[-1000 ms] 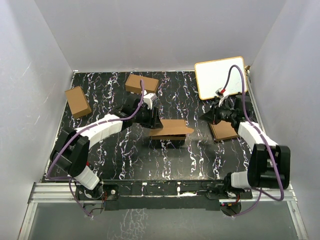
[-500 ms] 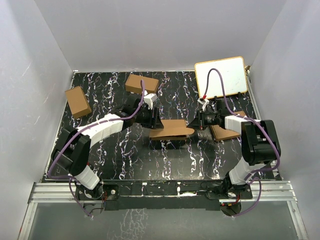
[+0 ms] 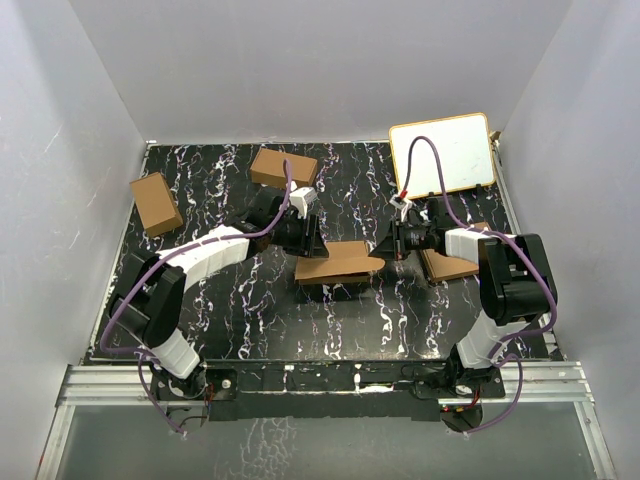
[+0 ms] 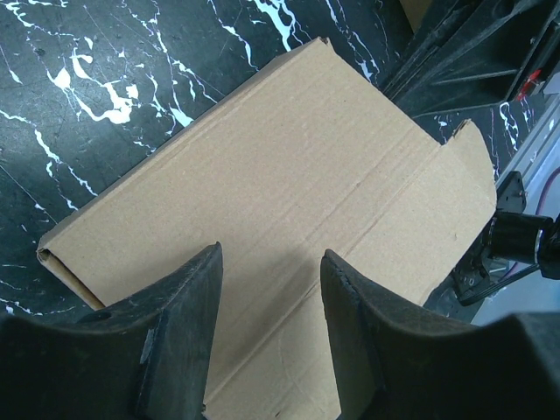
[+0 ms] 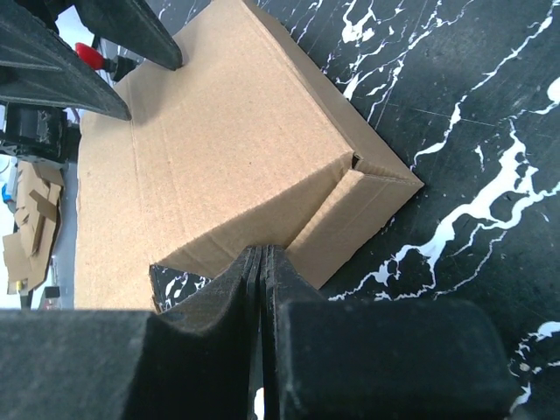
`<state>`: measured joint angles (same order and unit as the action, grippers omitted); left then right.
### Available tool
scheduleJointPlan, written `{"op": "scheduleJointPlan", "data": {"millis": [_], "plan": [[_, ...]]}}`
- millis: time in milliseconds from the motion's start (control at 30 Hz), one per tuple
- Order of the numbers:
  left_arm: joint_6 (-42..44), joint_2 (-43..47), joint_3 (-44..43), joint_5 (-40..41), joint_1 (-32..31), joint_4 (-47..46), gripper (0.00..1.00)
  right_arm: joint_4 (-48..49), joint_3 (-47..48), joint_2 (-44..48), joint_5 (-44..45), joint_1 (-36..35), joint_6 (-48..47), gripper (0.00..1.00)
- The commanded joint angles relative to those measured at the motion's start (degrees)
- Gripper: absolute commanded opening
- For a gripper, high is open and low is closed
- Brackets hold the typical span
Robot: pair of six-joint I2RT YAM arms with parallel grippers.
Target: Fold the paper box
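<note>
Two tools on one carton, all of it mid-frame on the black marbled desk [image 3: 250, 310]. The paper box [image 3: 340, 262] lies there as a slim oblong carton, long side running left to right, and a shadow under it hints that it sits a touch off the surface. The left tool [image 3: 308, 240] is at its left end, fingers [image 4: 188, 324] about half spread over the broad top face. Cardboard shows beneath and on both sides of them rather than pinched between; whether they press down or only hover I can't say. The right tool [image 3: 392, 243] meets the right end with its fingers fully together and nothing between them, tip against the end flap [image 5: 359, 219] that slants into the open mouth. My read is that this flap is being tucked in. To do it well, the left side should steady the body so it can't skate. The closed tip should push square along the crease, low enough to send the flap inside without crushing the corner. Round about, the white board [image 3: 442, 155] with its yellow rim sits upper right. A shorter carton [image 3: 156, 203] at the left edge and a second carton [image 3: 283, 167] at upper middle lie well apart, no bother. The brown pile [image 3: 447, 264], just to the right of the right tool, is the one neighbour near enough to crowd that wrist.
</note>
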<state>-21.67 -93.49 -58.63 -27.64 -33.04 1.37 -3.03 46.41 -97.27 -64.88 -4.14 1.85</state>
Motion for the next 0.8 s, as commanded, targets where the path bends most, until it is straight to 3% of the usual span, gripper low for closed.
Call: {"op": "scheduleJointPlan", "data": {"millis": [0, 300, 533, 767], "plan": [[0.0, 0.1, -1.7, -1.2, 0.2, 1.8, 0.47, 0.1, 2.1, 1.0, -1.8, 1.9, -1.6, 0.08], [-0.5, -0.5, -2.1, -1.5, 0.2, 1.5, 0.47, -1.4, 0.9, 2.1, -1.9, 3.9, -3.3, 0.08], [-1.0, -1.6, -2.1, -2.6, 0.2, 1.3, 0.47, 0.4, 2.1, -0.8, -1.4, -4.9, -1.5, 0.08], [-0.9, -1.6, -1.3, -2.5, 0.2, 1.8, 0.47, -1.0, 3.2, -1.3, -2.7, -1.6, -2.0, 0.08]]}}
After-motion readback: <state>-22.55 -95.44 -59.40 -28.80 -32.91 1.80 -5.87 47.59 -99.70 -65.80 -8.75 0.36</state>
